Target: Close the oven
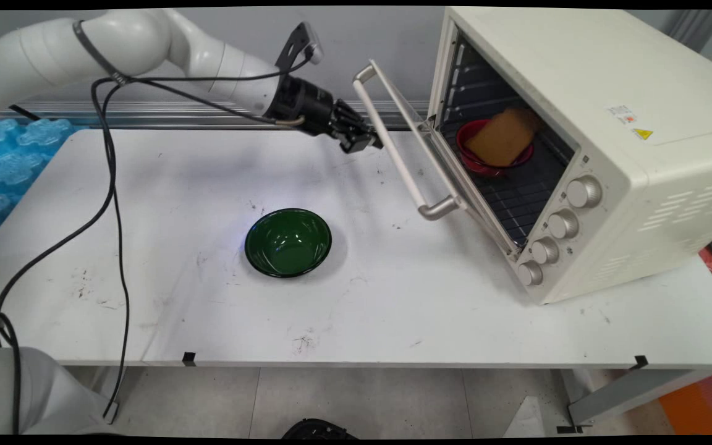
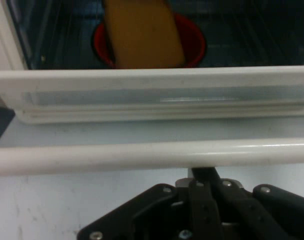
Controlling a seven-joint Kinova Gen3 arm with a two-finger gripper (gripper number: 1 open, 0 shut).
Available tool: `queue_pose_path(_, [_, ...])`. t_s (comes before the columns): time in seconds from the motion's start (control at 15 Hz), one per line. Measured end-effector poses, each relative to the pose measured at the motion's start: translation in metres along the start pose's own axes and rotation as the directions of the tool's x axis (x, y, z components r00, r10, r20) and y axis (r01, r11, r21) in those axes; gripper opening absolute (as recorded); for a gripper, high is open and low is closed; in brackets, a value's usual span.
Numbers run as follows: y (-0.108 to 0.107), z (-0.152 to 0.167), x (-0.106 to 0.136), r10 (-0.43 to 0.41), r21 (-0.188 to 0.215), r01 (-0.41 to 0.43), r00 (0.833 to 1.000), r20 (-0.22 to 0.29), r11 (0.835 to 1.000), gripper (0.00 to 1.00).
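Note:
A cream toaster oven (image 1: 640, 86) stands at the table's right, its glass door (image 1: 449, 167) hanging partly open and tilted. Inside on the rack sits a red bowl (image 1: 476, 162) with a tan slab like a slice of bread (image 1: 501, 142) leaning in it. My gripper (image 1: 373, 143) is shut, its tips right against the door's metal handle bar (image 1: 393, 151) near the bar's upper half. In the hand view the handle bar (image 2: 142, 155) crosses just above the shut gripper (image 2: 204, 174), with the door (image 2: 142, 95), red bowl (image 2: 194, 42) and slab (image 2: 142, 35) beyond.
A dark green bowl (image 1: 288, 242) sits empty at the table's middle. Blue foam pieces (image 1: 4, 154) lie off the table's left edge. Black cables (image 1: 112, 185) hang from the arm down over the left side. Several knobs (image 1: 583, 191) line the oven's front.

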Motion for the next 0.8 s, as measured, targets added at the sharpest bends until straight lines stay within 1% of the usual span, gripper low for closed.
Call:
queue_pose_path(0.4, [-0.009,0.012,0.029,0.012,0.002,-0.012,0.999,-0.034,1.0,0.0])
queue_pose_path(0.8, [-0.015,0.018,0.051,0.022,0.009,-0.022,0.998,-0.059,1.0,0.0])
